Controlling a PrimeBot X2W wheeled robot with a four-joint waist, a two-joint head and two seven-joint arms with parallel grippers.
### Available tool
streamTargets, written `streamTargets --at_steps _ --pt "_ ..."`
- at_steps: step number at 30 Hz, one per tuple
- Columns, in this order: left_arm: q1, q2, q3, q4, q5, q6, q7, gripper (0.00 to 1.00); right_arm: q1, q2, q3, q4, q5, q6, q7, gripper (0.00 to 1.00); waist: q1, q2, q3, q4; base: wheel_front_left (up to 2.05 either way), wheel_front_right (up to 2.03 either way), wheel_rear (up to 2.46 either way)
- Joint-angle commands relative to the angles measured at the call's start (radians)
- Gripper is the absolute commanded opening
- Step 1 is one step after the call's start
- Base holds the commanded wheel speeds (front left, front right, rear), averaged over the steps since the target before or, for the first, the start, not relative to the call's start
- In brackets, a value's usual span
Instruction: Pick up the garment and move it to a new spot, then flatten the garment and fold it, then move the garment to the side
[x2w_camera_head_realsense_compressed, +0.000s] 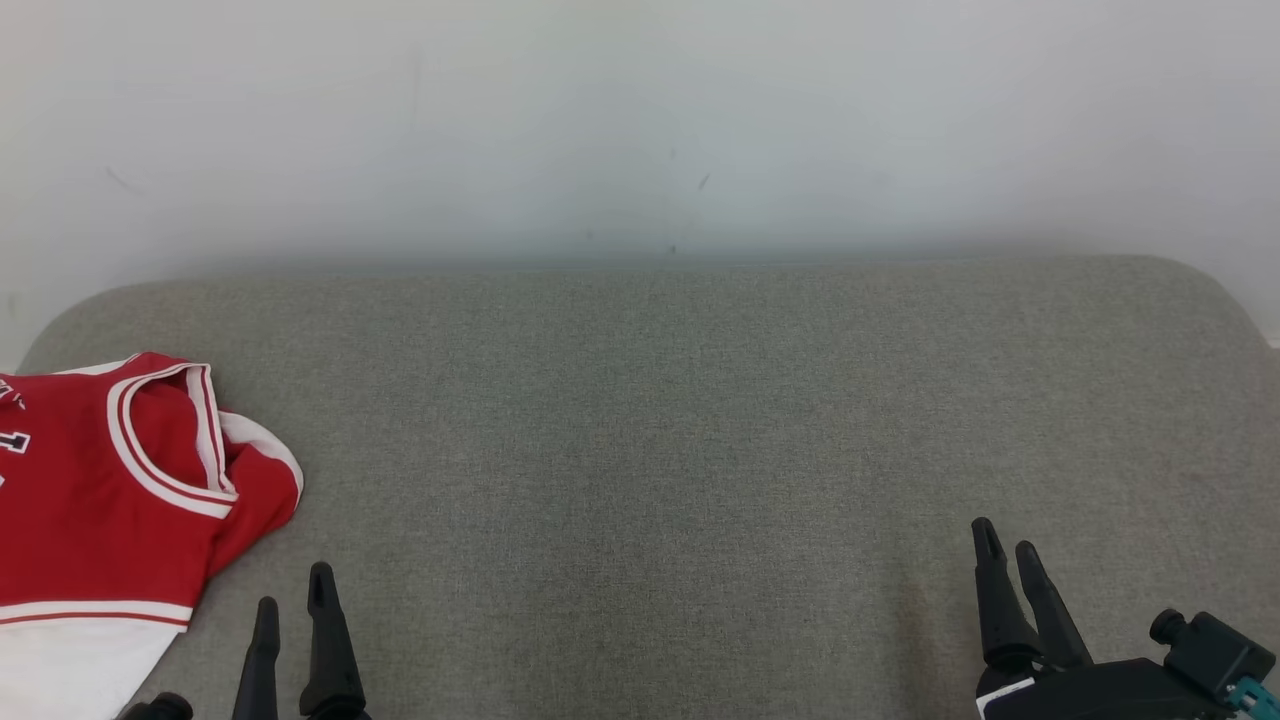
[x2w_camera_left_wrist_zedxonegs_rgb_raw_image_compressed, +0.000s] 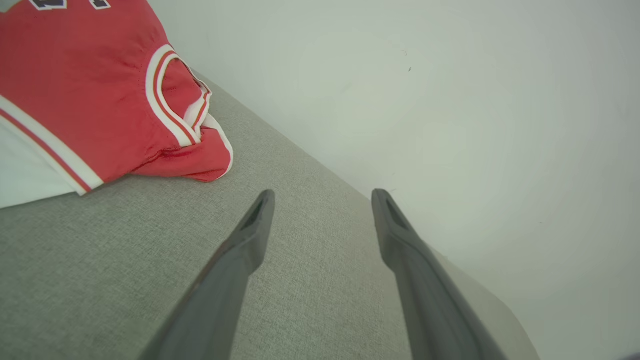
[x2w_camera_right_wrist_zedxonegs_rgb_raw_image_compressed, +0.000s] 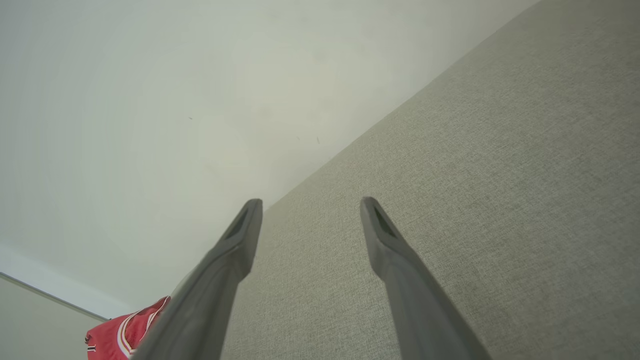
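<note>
Jersey (x2w_camera_head_realsense_compressed: 110, 500), red with white trim, lies loosely folded at the lower left of the grey cushion (x2w_camera_head_realsense_compressed: 650, 420). Left gripper (x2w_camera_head_realsense_compressed: 293, 587) and right gripper (x2w_camera_head_realsense_compressed: 1005, 537) hang spread, empty. Probably set aside; if not, the left gripper must reach it.

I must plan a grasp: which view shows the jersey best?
Left wrist view: the jersey is largest there, trim and folds clear. Head view shows it smaller, cut at the edge. Right wrist view shows a small red corner.
</note>
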Motion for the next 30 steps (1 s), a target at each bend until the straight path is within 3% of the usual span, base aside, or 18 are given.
streamTargets --at_steps 1,11,30 --pt "-0.002 0.002 0.002 -0.016 0.030 0.005 -0.008 1.00 -0.023 -0.009 0.007 -0.012 -0.025 -0.001 -0.008 1.00 -0.0001 -0.0001 0.000 0.000 0.00 0.00 0.00" --pt "0.011 0.009 0.013 -0.013 0.209 0.025 -0.025 1.00 -0.031 -0.009 0.031 -0.005 -0.170 -0.001 -0.047 1.00 -0.0001 -0.0001 -0.002 0.002 0.00 0.00 0.00" --pt "0.028 0.028 0.044 -0.024 0.404 0.025 -0.055 1.00 -0.053 -0.011 0.070 0.021 -0.375 -0.001 -0.112 1.00 -0.0001 -0.0001 -0.009 0.007 0.00 0.00 0.00"
